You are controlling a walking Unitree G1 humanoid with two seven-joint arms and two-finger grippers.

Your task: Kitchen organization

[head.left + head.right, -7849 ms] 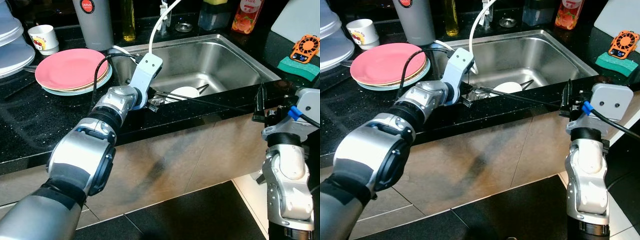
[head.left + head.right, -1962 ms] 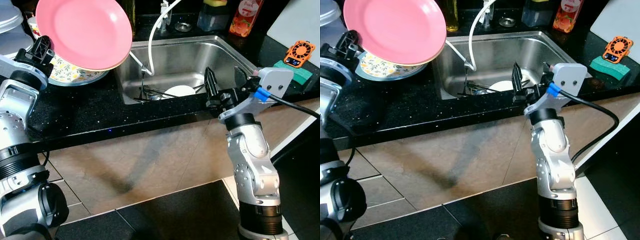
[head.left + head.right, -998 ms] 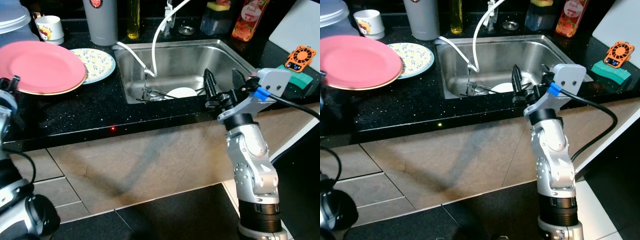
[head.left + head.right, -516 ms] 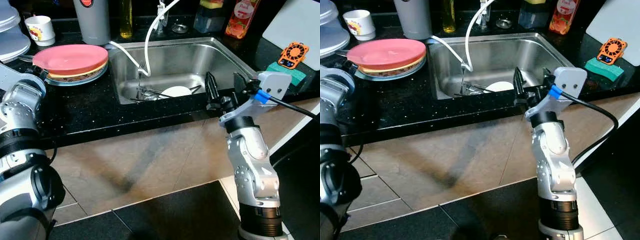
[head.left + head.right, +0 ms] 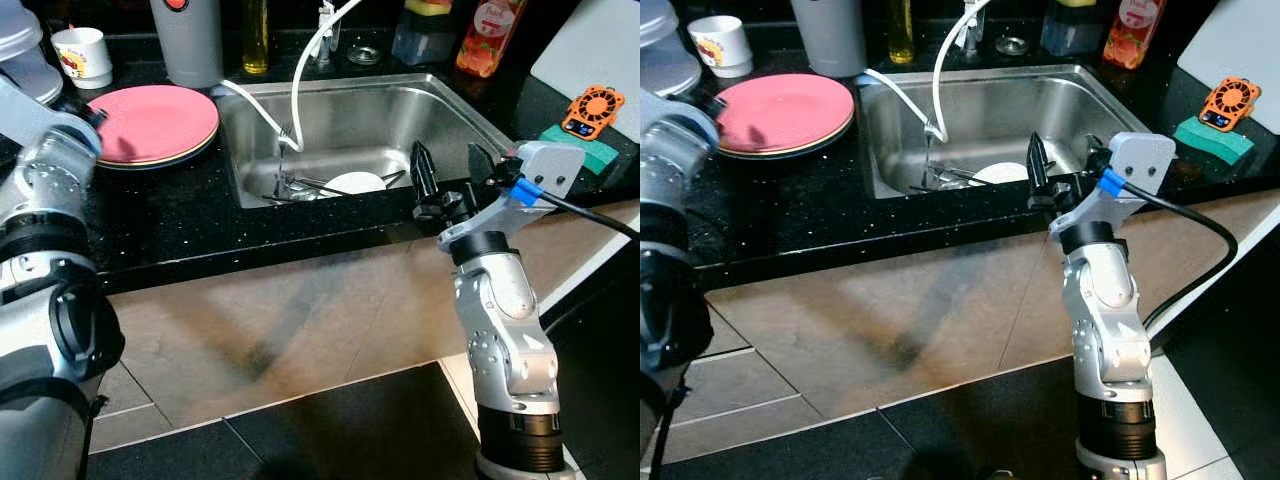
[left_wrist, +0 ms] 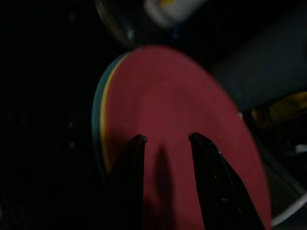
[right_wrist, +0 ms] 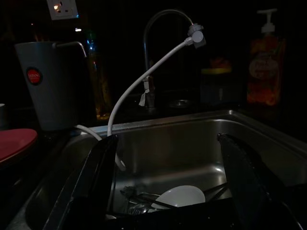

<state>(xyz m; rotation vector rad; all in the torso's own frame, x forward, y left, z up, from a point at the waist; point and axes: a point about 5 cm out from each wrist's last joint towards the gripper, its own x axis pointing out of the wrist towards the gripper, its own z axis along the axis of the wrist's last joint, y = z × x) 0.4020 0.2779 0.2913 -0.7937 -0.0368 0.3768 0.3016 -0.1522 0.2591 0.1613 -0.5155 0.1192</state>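
A pink plate [image 5: 160,122] lies flat on top of a plate stack on the black counter, left of the steel sink [image 5: 470,100]. My left gripper [image 6: 165,138] is open just over the plate's near-left rim, with nothing between its fingers [image 6: 136,143]. The plate [image 6: 182,100] sits below them, with yellow and teal rims showing under it. My right gripper [image 5: 448,170] stands open above the counter's front edge, level with the sink's right half. A white dish [image 5: 352,183] and some cutlery lie in the sink.
A white hose [image 5: 300,70] hangs from the tap into the sink. Behind the plates stand a grey canister [image 5: 190,40] and a mug [image 5: 80,55]. Bottles line the back. An orange fan [image 5: 583,108] and a green sponge [image 5: 572,140] lie right of the sink.
The pink plate, held in the air by my left gripper a second ago, has come down flat onto the stack and been let go. The right arm has hardly moved.
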